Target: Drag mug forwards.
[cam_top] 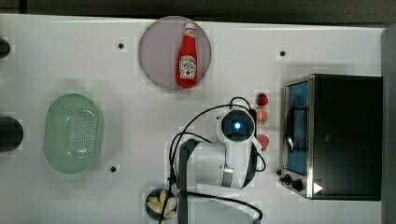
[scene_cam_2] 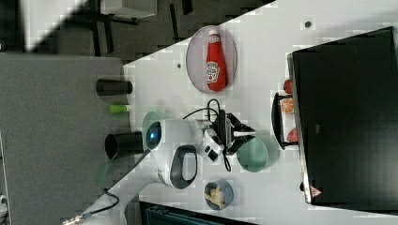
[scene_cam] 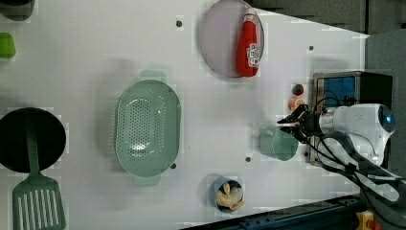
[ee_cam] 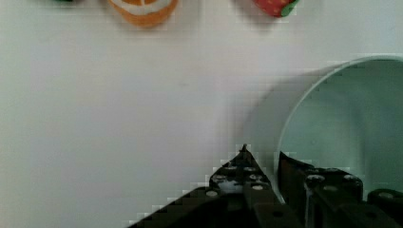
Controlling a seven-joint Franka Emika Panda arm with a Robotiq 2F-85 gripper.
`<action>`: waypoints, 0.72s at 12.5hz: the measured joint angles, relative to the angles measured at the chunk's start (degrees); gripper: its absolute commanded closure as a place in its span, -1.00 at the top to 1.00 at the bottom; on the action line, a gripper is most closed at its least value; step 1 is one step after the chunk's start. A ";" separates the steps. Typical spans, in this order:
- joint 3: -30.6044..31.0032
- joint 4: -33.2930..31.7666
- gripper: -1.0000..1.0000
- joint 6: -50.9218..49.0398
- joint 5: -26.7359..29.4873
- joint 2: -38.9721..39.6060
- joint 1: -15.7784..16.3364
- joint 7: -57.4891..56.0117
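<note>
The teal-green mug [scene_cam: 277, 145] stands upright on the white table [scene_cam: 86, 57], close to the toaster oven. It also appears in the right view as the mug [scene_cam_2: 253, 154], and the wrist view looks into the pale inside of the mug [ee_cam: 342, 118]. My gripper [ee_cam: 267, 161] straddles the mug's rim with one finger outside the wall and one inside, shut on it. The left view has the gripper [scene_cam: 292, 127] at the mug's upper right edge, and the right view has the gripper [scene_cam_2: 244, 137] at its upper left edge. From above, the white arm [cam_top: 237, 126] covers the mug.
A pinkish-grey plate [cam_top: 156, 51] holds a ketchup bottle [cam_top: 187, 56]. A pale green colander [cam_top: 72, 133] lies at the top view's left. A small bowl of pale pieces [cam_top: 161, 203] sits near the arm's base. A toaster oven [cam_top: 334, 135] and toy fruits [cam_top: 262, 115] are at the top view's right.
</note>
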 measured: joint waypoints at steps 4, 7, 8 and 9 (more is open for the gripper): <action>-0.71 10.52 -0.65 -0.45 0.33 8.91 0.41 0.20; -0.99 17.46 -0.65 -3.94 0.71 13.62 0.40 0.17; -0.93 19.81 -0.65 -5.46 0.86 14.77 0.30 0.25; -0.42 22.49 -0.65 -5.71 0.60 16.28 -0.03 0.31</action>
